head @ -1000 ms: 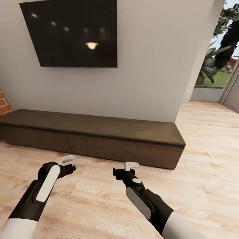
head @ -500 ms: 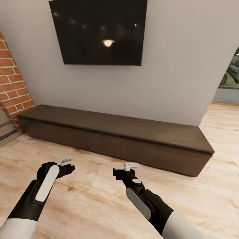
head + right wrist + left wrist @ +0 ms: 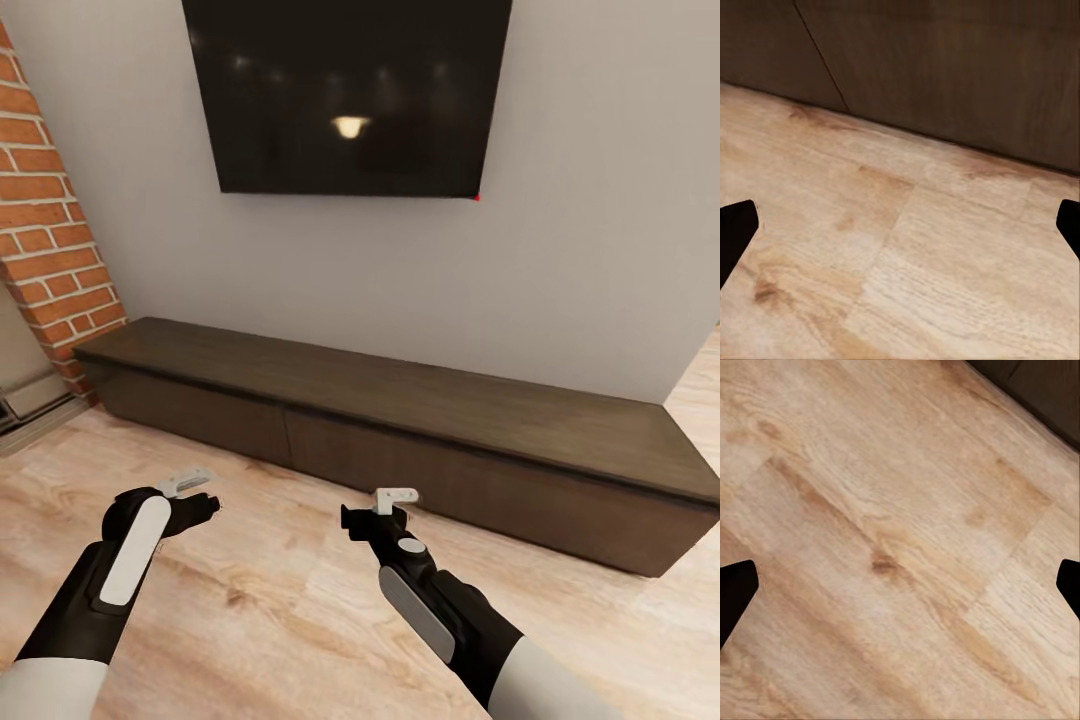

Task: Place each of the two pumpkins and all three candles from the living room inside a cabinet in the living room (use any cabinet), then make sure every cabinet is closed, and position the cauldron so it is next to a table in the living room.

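Observation:
The cabinet (image 3: 400, 420) is a long low dark-brown unit against the grey wall, and its drawer fronts sit flush and shut. My left gripper (image 3: 200, 495) hovers open over the wooden floor in front of it, holding nothing. My right gripper (image 3: 375, 512) is open and empty too, a short way from the cabinet's front. The right wrist view looks at a cabinet front (image 3: 945, 67) with a seam between two drawers. The left wrist view catches a cabinet corner (image 3: 1042, 382) beyond floorboards. The pumpkins, candles, cauldron and table are out of view.
A large black TV (image 3: 350, 95) hangs on the wall above the cabinet. A red brick wall (image 3: 50, 220) stands at the left, with a grey ledge (image 3: 30, 405) at its foot. Pale wood floor (image 3: 280, 600) spreads around both arms.
The whole view has swung left: cabinet and TV slid right in the picture, the brick wall came in, the window went out. Both arms keep their pose.

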Robot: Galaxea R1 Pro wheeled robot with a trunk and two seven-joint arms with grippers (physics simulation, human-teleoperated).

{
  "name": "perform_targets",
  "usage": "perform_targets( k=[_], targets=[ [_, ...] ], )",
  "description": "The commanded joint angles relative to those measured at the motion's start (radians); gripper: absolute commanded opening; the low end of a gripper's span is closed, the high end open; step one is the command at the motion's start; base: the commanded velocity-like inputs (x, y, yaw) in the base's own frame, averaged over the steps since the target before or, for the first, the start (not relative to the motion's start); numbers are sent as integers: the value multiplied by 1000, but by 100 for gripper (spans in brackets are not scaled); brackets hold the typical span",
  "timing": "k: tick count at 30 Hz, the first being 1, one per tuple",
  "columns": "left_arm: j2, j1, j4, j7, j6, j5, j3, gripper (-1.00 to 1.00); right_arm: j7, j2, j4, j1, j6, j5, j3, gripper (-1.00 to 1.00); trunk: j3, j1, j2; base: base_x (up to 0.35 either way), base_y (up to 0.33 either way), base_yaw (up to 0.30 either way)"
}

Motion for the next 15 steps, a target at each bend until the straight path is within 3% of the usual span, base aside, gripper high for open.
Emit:
perform_targets(
  k=[1, 15],
  targets=[
    [0, 0, 0, 9, 2, 10, 0, 100, -8, 0, -1, -1, 3, -5, 3, 100, -1, 0, 0, 306, 137, 237],
    [2, 0, 0, 9, 2, 22, 1, 100, -8, 0, -1, -1, 5, 0, 3, 100, -1, 0, 0, 326, 53, 271]
  ],
)
